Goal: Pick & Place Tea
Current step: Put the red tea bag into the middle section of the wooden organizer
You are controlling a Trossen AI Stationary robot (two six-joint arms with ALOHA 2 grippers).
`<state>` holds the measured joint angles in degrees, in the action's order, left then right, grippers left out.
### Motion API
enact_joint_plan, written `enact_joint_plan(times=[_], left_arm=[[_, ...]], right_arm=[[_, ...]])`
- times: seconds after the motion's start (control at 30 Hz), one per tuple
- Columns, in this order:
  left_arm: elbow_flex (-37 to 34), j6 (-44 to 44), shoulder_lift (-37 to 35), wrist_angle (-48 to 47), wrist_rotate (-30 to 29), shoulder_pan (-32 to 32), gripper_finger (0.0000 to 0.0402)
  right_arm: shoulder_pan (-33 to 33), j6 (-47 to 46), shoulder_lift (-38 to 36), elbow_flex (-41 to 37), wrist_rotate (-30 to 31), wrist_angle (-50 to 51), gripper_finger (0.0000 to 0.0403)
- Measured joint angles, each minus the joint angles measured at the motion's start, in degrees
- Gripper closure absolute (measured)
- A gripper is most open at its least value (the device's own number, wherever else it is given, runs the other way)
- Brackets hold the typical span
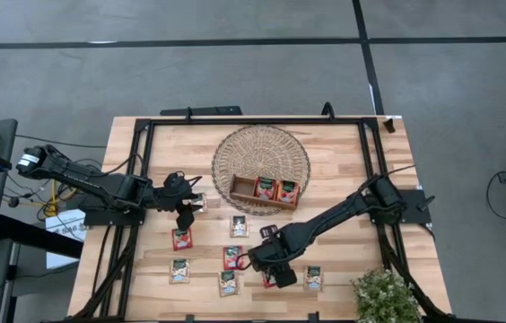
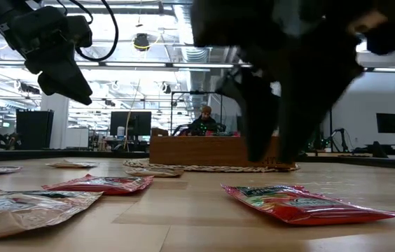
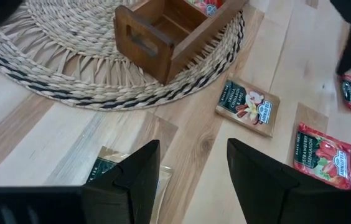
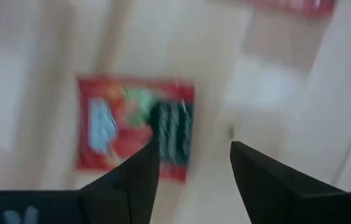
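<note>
Right pincer point(image 1: 271, 272) at lower centre of high view, fingers parted, empty, hanging over red flat tea sachet point(image 4: 135, 124) lying on pale wooden desk point(image 1: 343, 260). Left pincer point(image 1: 187, 208) left of centre, fingers partly open, empty, above cream sachet point(image 3: 110, 169). More sachets scattered along lower desk; two red ones in brown wooden tray point(image 1: 244, 191) on round woven mat point(image 1: 235, 148).

I'm seeing the tray point(image 1: 263, 191) sitting on the mat point(image 1: 261, 158) at twelve o'clock, sachets point(image 1: 181, 239) lying toward six, the plant point(image 1: 384, 296) standing at four.
</note>
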<state>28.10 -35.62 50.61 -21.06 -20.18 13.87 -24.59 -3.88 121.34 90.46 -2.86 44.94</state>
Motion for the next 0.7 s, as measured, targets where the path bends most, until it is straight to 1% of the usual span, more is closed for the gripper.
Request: enact_joint_plan(times=[0.07,0.33,0.53,0.63,0.7], left_arm=[[0.00,0.00,0.00,0.14,0.00,0.00,0.0223],[0.00,-1.20,0.01,0.50,0.01,0.00,0.0223],[0.00,-1.49,0.02,0.59,0.00,0.02,0.0223],[0.00,-1.51,0.02,0.60,0.00,0.02,0.0223],[0.00,-1.49,0.00,0.63,0.00,0.02,0.0223]], right_arm=[[0.45,0.04,-0.07,0.26,0.21,-1.26,0.0215],[1.02,1.38,-0.07,0.15,0.06,-0.88,0.0215],[0.75,1.38,-0.07,0.15,-1.47,-0.94,0.0215],[0.68,1.16,1.46,0.33,-1.37,-2.26,0.0214],[0.42,0.94,2.24,-0.02,-1.83,-0.80,0.0213]])
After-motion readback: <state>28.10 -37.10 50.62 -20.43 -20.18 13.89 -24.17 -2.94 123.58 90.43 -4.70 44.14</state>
